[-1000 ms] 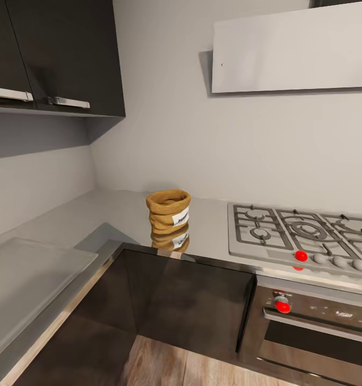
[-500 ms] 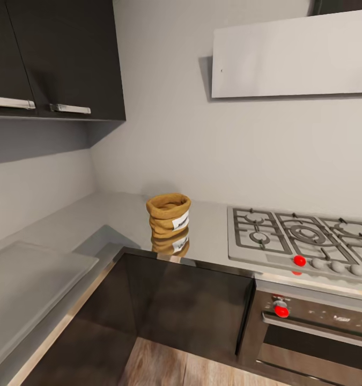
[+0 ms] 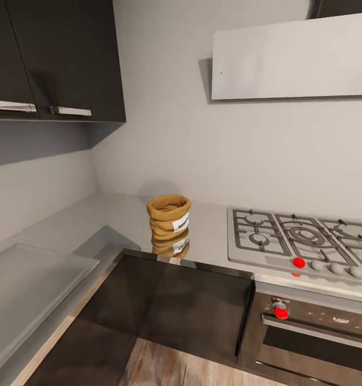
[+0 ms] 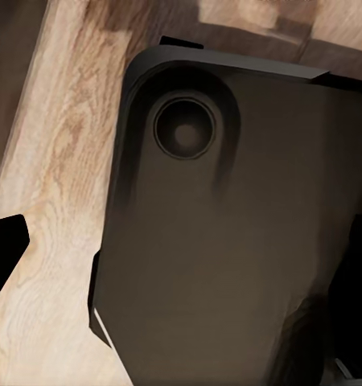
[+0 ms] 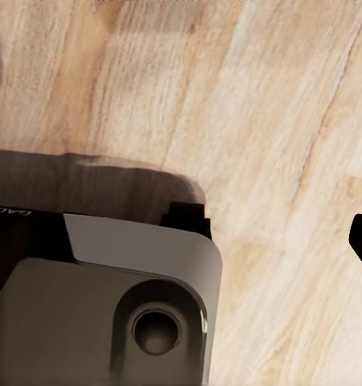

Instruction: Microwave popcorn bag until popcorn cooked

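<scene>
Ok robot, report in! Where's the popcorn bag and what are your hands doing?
Popcorn bag upright on the countertop, left of the gas hob. Grippers low over wood floor, holding nothing, open or shut unclear. Nothing on the countertop in front of the bag.

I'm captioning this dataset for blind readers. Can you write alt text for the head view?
A tan popcorn bag stands upright on a glossy grey countertop near a kitchen corner, mirrored in the surface. A gas hob with a red knob lies to its right above a built-in oven; dark wall cabinets hang at upper left.
</scene>
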